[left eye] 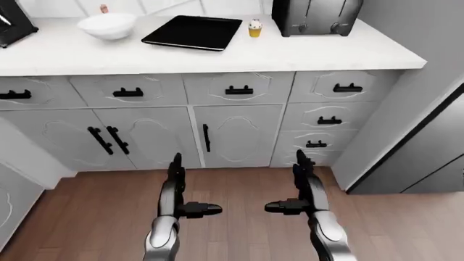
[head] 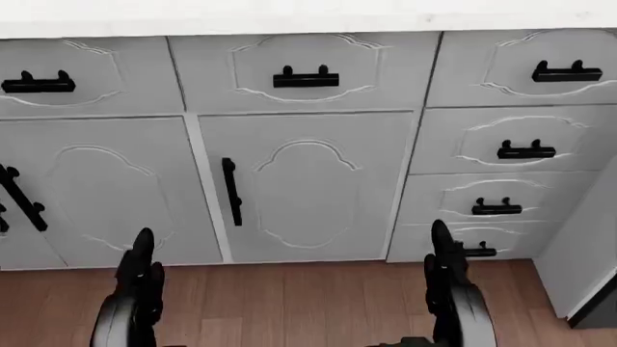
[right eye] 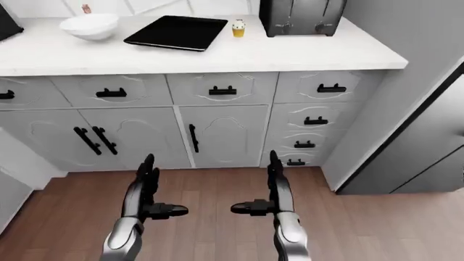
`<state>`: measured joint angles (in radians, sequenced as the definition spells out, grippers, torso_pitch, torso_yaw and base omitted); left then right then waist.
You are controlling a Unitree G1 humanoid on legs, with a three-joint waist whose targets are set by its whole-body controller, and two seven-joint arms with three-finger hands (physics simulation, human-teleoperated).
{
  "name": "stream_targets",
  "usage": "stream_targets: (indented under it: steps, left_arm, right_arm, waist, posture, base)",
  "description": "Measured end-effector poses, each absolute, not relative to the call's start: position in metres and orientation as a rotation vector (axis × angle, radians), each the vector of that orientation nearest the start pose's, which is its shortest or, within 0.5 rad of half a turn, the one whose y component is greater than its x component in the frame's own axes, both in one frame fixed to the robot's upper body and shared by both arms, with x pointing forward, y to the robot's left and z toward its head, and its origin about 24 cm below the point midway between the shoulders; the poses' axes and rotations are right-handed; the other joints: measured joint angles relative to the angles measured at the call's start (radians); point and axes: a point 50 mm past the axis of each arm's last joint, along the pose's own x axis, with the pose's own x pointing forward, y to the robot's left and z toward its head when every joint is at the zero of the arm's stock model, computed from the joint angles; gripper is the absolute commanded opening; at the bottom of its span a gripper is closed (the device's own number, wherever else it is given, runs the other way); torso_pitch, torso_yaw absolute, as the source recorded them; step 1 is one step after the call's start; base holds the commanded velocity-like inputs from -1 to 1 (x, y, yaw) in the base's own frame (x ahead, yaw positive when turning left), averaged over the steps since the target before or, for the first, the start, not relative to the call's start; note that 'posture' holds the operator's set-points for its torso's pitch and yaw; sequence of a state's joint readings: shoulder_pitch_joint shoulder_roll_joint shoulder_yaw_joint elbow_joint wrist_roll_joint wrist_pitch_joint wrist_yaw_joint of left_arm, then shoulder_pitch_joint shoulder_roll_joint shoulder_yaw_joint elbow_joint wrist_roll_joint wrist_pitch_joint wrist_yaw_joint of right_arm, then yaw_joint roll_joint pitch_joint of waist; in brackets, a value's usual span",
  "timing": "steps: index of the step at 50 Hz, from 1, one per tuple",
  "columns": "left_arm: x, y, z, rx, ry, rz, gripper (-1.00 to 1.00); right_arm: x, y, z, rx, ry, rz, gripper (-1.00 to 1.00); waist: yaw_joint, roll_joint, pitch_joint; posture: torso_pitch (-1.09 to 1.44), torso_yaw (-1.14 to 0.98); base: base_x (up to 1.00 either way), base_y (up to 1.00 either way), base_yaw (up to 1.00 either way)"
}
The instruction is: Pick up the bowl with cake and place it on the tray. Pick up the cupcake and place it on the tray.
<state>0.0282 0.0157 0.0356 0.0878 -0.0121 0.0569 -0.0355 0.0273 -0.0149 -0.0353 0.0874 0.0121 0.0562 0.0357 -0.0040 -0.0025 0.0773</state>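
A white bowl (left eye: 108, 25) stands on the white counter (left eye: 217, 54) at the upper left of the left-eye view; its contents do not show. A flat black tray (left eye: 193, 32) lies to its right. A small cupcake (left eye: 255, 28) with a yellow wrapper stands just right of the tray. My left hand (left eye: 180, 185) and right hand (left eye: 298, 182) are low over the wooden floor, well below the counter, both open and empty with fingers pointing up.
A dark toaster (left eye: 316, 16) stands right of the cupcake. A black appliance (left eye: 13, 24) is at the counter's left edge. Grey cabinets (left eye: 235, 133) with black handles fill the space under the counter. A dark fridge (left eye: 428, 147) stands at the right.
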Motion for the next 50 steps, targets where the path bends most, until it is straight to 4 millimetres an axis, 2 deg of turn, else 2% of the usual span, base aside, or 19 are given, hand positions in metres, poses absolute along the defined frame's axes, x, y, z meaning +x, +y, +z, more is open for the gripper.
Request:
stream_targets:
  steps: [1, 3, 5, 7, 10, 14, 21, 27, 30, 32, 33, 35, 37, 39, 43, 45, 46, 47, 50]
  left_arm:
    - [0.246, 0.161, 0.012, -0.002, 0.153, 0.009, 1.00]
    - [0.253, 0.162, 0.026, -0.001, 0.075, 0.011, 1.00]
    - [0.253, 0.161, 0.029, -0.004, 0.052, 0.008, 1.00]
    - [0.248, 0.160, 0.024, -0.006, 0.077, 0.006, 1.00]
    - [0.247, 0.160, 0.022, -0.004, 0.097, 0.006, 1.00]
    - [0.245, 0.162, 0.030, 0.001, 0.079, 0.015, 1.00]
    - [0.249, 0.164, 0.077, 0.019, -0.012, -0.003, 1.00]
    - [0.251, 0.169, 0.136, 0.034, -0.112, -0.004, 1.00]
    - [0.250, 0.171, 0.151, 0.035, -0.127, -0.004, 1.00]
    - [0.250, 0.171, 0.155, 0.032, -0.113, -0.008, 1.00]
    - [0.250, 0.171, 0.156, 0.028, -0.107, -0.013, 1.00]
    - [0.249, 0.171, 0.160, 0.026, -0.103, -0.020, 1.00]
    - [0.249, 0.174, 0.166, 0.026, -0.112, -0.013, 1.00]
    - [0.247, 0.176, 0.173, 0.023, -0.132, -0.001, 1.00]
    - [0.246, 0.177, 0.175, 0.018, -0.143, -0.001, 1.00]
    - [0.246, 0.177, 0.176, 0.015, -0.139, -0.006, 1.00]
    - [0.245, 0.178, 0.176, 0.012, -0.139, -0.004, 1.00]
    - [0.245, 0.180, 0.176, 0.014, -0.140, 0.005, 1.00]
    - [0.245, 0.186, 0.167, 0.011, -0.097, 0.042, 1.00]
  right_arm:
    - [0.245, -0.161, 0.013, -0.002, 0.151, -0.005, 1.00]
    - [0.251, -0.159, 0.028, -0.010, 0.069, 0.003, 1.00]
    - [0.251, -0.156, 0.031, -0.009, 0.046, 0.010, 1.00]
    - [0.249, -0.155, 0.026, -0.010, 0.066, 0.014, 1.00]
    - [0.248, -0.157, 0.023, -0.011, 0.092, 0.005, 1.00]
    - [0.248, -0.157, 0.029, -0.013, 0.085, -0.001, 1.00]
    - [0.255, -0.157, 0.064, -0.026, 0.008, 0.011, 1.00]
    - [0.256, -0.167, 0.119, -0.022, -0.113, -0.002, 1.00]
    - [0.257, -0.166, 0.133, -0.017, -0.154, 0.003, 1.00]
    - [0.258, -0.166, 0.134, -0.012, -0.147, 0.005, 1.00]
    - [0.257, -0.167, 0.134, -0.010, -0.142, 0.001, 1.00]
    - [0.256, -0.170, 0.132, -0.006, -0.126, -0.010, 1.00]
    - [0.255, -0.171, 0.132, -0.002, -0.121, -0.015, 1.00]
    - [0.254, -0.170, 0.137, 0.003, -0.139, -0.013, 1.00]
    - [0.251, -0.170, 0.141, 0.009, -0.165, -0.005, 1.00]
    - [0.251, -0.170, 0.139, 0.012, -0.161, -0.005, 1.00]
    - [0.252, -0.169, 0.139, 0.012, -0.160, -0.002, 1.00]
    - [0.252, -0.165, 0.139, 0.019, -0.160, 0.009, 1.00]
    - [0.251, -0.154, 0.132, 0.033, -0.119, 0.058, 1.00]
  waist:
    - [-0.001, -0.004, -0.010]
    - [0.005, -0.004, -0.060]
    - [0.006, -0.010, -0.041]
    - [0.006, -0.009, -0.052]
    - [0.008, -0.006, -0.052]
    - [0.006, -0.004, -0.056]
    - [0.009, -0.003, -0.069]
    - [0.009, -0.002, -0.078]
    - [0.007, -0.002, -0.081]
    - [0.002, 0.001, -0.074]
    - [-0.001, -0.007, -0.065]
    - [-0.006, -0.041, -0.059]
    - [-0.010, -0.048, -0.061]
    - [-0.013, -0.031, -0.056]
    - [-0.022, 0.021, -0.043]
    - [-0.023, 0.054, -0.046]
    - [-0.022, 0.081, -0.052]
    - [-0.016, 0.091, -0.059]
    - [0.003, 0.081, -0.042]
  posture:
    - [0.00, 0.00]
    - [0.00, 0.00]
    - [0.00, 0.00]
    - [0.00, 0.00]
    - [0.00, 0.00]
    - [0.00, 0.00]
    - [0.00, 0.00]
    - [0.00, 0.00]
    - [0.00, 0.00]
    - [0.00, 0.00]
    - [0.00, 0.00]
    - [0.00, 0.00]
    - [0.00, 0.00]
    - [0.00, 0.00]
    - [0.00, 0.00]
    - [0.00, 0.00]
    - [0.00, 0.00]
    - [0.00, 0.00]
    - [0.00, 0.00]
  base:
    - [0.00, 0.00, 0.00]
    - [0.00, 0.00, 0.00]
    - [0.00, 0.00, 0.00]
    - [0.00, 0.00, 0.00]
    - [0.00, 0.00, 0.00]
    - [0.00, 0.00, 0.00]
    - [0.00, 0.00, 0.00]
    - [0.00, 0.00, 0.00]
    - [0.00, 0.07, 0.00]
    - [0.00, 0.43, 0.00]
    - [0.00, 0.75, 0.00]
    - [0.00, 0.76, 0.00]
    - [0.00, 0.76, 0.00]
    - [0.00, 0.75, 0.00]
    - [0.00, 0.76, 0.00]
    - [0.00, 0.76, 0.00]
    - [0.00, 0.76, 0.00]
    - [0.00, 0.75, 0.00]
    - [0.00, 0.76, 0.00]
